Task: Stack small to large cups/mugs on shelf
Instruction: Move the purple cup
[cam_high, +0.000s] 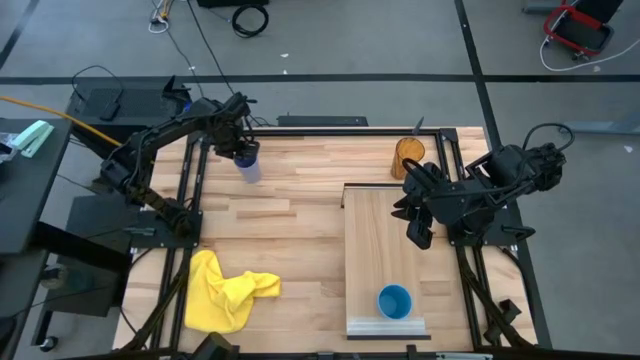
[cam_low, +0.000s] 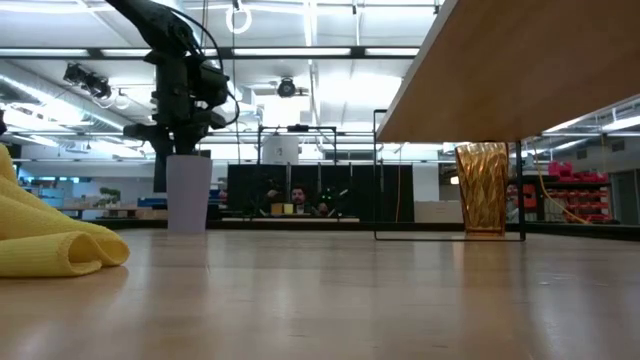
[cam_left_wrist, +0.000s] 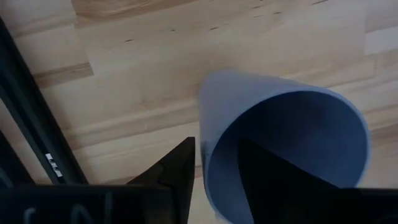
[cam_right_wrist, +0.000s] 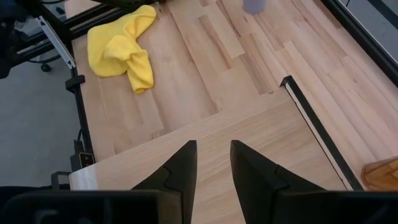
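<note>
Starting from the near edge of the table in the high view, the blue cup (cam_high: 394, 301) stands alone on the shelf (cam_high: 375, 240), close to its whitish end, and the yellow cloth (cam_high: 226, 290) lies on the table (cam_high: 290, 220) well to the side. Further back, the right gripper (cam_high: 418, 228) hangs over the far part of the shelf. Its fingers are a little apart and they hold nothing; this arm seems to wait. Behind it, the orange cup (cam_high: 408, 157) stands on the table just beyond the far end of the shelf.

At the far left part of the table, the left gripper (cam_high: 240, 148) is on the lavender cup (cam_high: 248, 166). In the left wrist view one finger (cam_left_wrist: 180, 171) is outside the wall and the other goes inside the mouth, so it is closing on the rim. The low view shows the cup upright, and its bottom looks to be on the table or very near to it.

My judgement is that the lavender cup should go next over or into the blue one. The risk comes from a hold on the thin wall only: the cup can swing or slip when the arm travels. If it arrives tilted, it may push the light blue cup over or off the shelf. The right arm also stands near the path.
</note>
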